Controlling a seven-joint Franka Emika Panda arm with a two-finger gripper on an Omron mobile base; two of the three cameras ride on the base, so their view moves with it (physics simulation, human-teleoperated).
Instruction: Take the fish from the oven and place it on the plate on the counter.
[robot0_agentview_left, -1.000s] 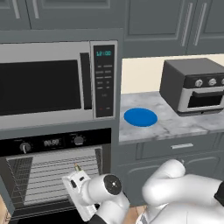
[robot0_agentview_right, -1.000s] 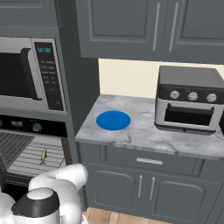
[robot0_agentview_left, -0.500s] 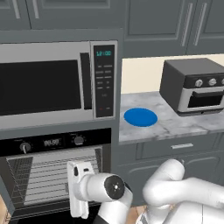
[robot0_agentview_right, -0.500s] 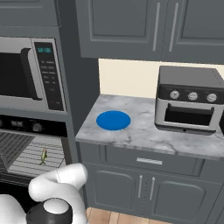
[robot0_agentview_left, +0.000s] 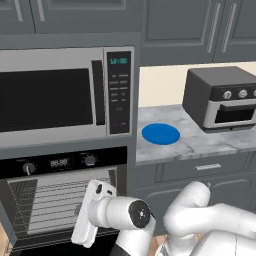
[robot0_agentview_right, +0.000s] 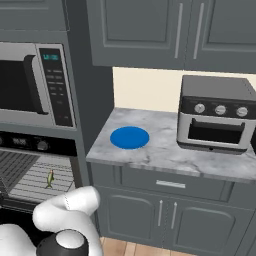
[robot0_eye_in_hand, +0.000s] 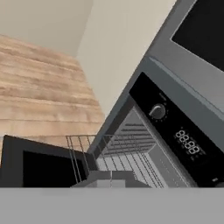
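The oven (robot0_agentview_left: 60, 162) stands open below the microwave, with its dark glass door (robot0_eye_in_hand: 39, 166) hanging down and its wire racks showing. The fish (robot0_agentview_right: 50, 178), a tiny yellow-green sliver, lies on a rack inside. My gripper (robot0_agentview_left: 82, 217) hovers in front of the oven's opening, turned toward the oven's left side and the floor. Its dark fingertips (robot0_eye_in_hand: 109, 177) are shut together with nothing between them. In the left base view the white hand covers the spot where the fish lies. The blue plate (robot0_agentview_left: 160, 134) (robot0_agentview_right: 129, 137) rests on the marbled counter (robot0_agentview_right: 165, 150), right of the oven.
A silver microwave (robot0_agentview_left: 60, 95) sits above the oven. A dark toaster oven (robot0_agentview_right: 217, 117) stands at the counter's right end. Dark grey cabinets (robot0_agentview_right: 150, 30) hang overhead, and drawers and doors (robot0_agentview_right: 165, 210) run below the counter. Wooden floor (robot0_eye_in_hand: 39, 92) lies left of the oven.
The hand has turned from pointing at the fish toward the oven's left side and shifted slightly right and down. The fish has stayed on the rack.
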